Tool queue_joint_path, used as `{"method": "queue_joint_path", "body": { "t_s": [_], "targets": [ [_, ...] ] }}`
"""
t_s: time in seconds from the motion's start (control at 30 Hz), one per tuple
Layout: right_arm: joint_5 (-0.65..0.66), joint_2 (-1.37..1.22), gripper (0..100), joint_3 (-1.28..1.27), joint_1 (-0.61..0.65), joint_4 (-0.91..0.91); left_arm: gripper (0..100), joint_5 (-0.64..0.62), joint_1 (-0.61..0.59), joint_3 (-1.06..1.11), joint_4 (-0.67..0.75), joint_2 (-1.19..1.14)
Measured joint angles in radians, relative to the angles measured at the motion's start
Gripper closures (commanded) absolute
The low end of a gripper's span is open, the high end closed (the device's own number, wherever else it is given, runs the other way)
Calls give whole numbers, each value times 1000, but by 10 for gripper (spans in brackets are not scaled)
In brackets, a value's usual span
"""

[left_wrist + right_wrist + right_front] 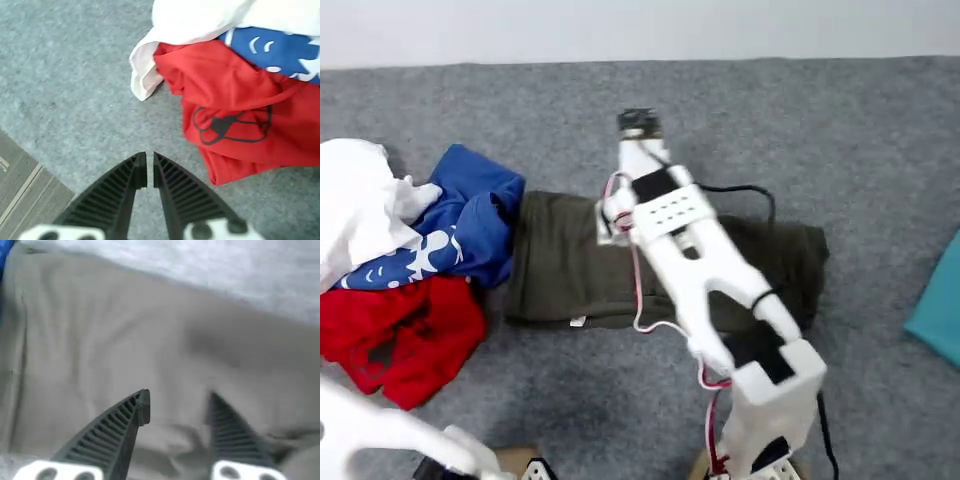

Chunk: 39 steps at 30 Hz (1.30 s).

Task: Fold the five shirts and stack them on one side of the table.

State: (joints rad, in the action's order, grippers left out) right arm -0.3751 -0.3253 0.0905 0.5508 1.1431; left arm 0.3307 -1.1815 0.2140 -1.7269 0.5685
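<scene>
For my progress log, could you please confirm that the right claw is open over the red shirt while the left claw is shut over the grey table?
Not quite: the right claw is open over the olive shirt, not the red one, as the right wrist view shows. The red shirt lies near the left claw, which is indeed shut over the grey table.

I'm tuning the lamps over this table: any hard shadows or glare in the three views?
High view: soft, even light, no hard shadow beside the right arm on the olive shirt, no glare. Left wrist view: a thin soft shadow under the red shirt at its edge. Right wrist view: a dim patch on the olive shirt beyond the right hand, possibly a shadow.
</scene>
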Motion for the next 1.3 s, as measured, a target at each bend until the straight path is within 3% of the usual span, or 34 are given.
{"method": "queue_joint_path", "body": {
  "t_s": [0.37,0.6,0.93,1.3],
  "targets": [
    [0,-338,752,399,135,-17,966,9,-37,0,0,0],
    [0,-456,751,594,218,78,966,9,-49,0,0,0],
    [-43,-502,751,672,295,141,966,9,-61,0,0,0],
    [-78,-591,753,672,299,141,966,9,-61,0,0,0]
  ]
}}
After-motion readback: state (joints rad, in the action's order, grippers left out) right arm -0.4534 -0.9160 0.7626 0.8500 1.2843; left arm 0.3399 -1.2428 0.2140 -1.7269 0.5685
